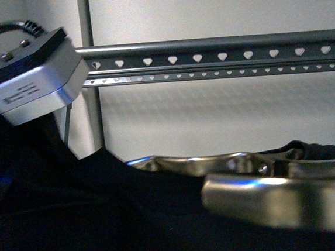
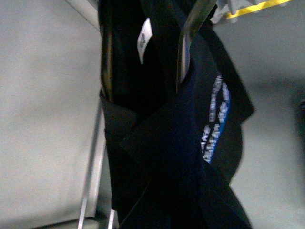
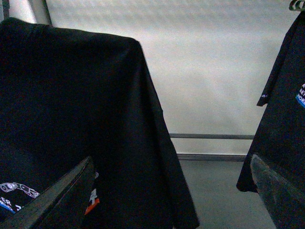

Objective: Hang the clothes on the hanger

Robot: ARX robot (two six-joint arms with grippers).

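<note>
The black T-shirt (image 1: 75,216) fills the lower front view, below the grey rack's heart-punched rails (image 1: 208,57). My left arm's silver wrist housing (image 1: 34,75) sits at the upper left, in front of the rails' left end. My left gripper is shut on the shirt; its fingers are hidden in the cloth. In the left wrist view the shirt (image 2: 162,157) hangs bunched, with its white neck label (image 2: 145,40) and blue-white logo (image 2: 217,119) showing. My right gripper (image 3: 170,191) is open and empty, between black cloth (image 3: 71,109) on one side and more black cloth (image 3: 281,114) on the other.
A shiny metal coat hanger (image 1: 280,201) lies across the shirt, close and blurred; it also shows inside the neck in the left wrist view (image 2: 190,28). A low grey rack bar (image 3: 209,136) runs along a white wall (image 3: 205,71). Grey floor (image 3: 214,195) lies below.
</note>
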